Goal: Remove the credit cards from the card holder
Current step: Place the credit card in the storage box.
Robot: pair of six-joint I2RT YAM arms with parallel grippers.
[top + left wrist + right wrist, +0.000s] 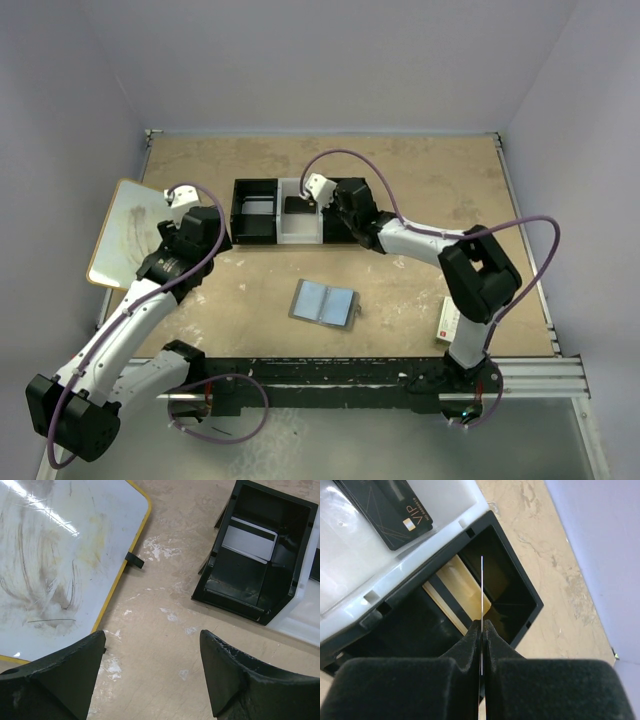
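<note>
Inside right tool (482, 624), card (482, 582) merely edge-on

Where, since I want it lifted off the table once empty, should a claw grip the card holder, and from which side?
The card holder lies open and flat, both panels spread, inner face up, so there is no raised part to pinch. Probably best: come from above at a panel's outer edge, tilted, one finger sliding under. The open left claw is free for it.

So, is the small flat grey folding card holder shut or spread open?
Spread open: the card holder lies flat, both pale blue-grey inner panels facing up.
</note>
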